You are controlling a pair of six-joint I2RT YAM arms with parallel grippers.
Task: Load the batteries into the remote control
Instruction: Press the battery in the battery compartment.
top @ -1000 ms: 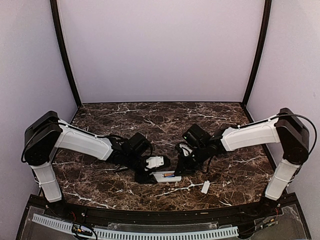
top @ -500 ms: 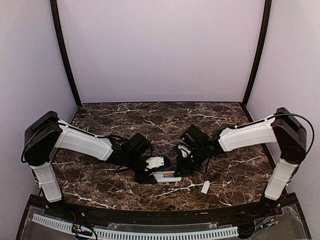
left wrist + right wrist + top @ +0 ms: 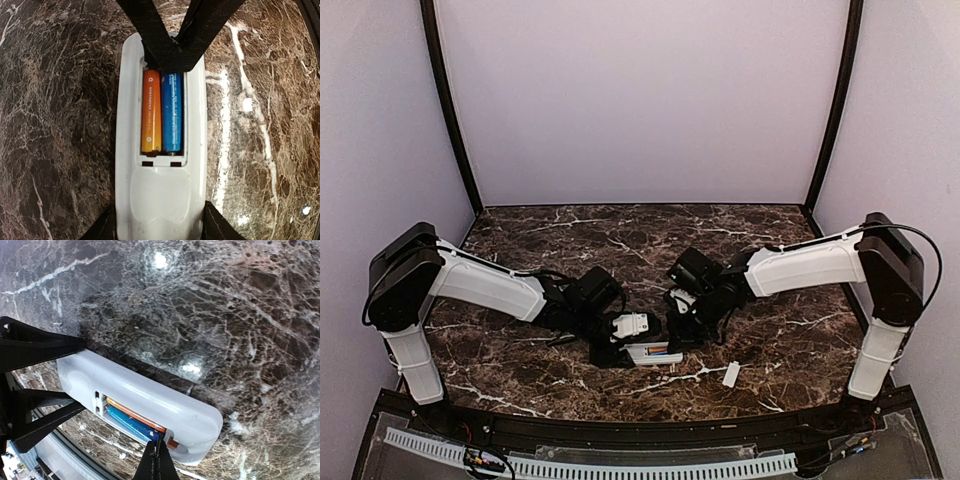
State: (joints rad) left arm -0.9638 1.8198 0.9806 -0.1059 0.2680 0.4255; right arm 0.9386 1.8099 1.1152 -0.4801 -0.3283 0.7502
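The white remote control (image 3: 160, 200) lies bay-up on the marble near the front edge, also in the top view (image 3: 655, 352). Both batteries lie side by side in its bay, one orange (image 3: 151, 112) and one blue (image 3: 172, 112). My left gripper (image 3: 160, 227) is shut on the remote's sides at the end past the bay. My right gripper (image 3: 158, 460) is shut and empty, with its tips together over the far end of the blue battery (image 3: 131, 422). From the left wrist view the right fingers (image 3: 170, 45) cover that end of the bay.
A small flat white cover piece (image 3: 731, 374) lies on the marble to the right of the remote, near the front edge. The table's front rim (image 3: 640, 425) runs just below the remote. The purple walls stand well back.
My right arm has shifted a little to the left, its wrist closer over the remote. The left arm and the remote have not moved.
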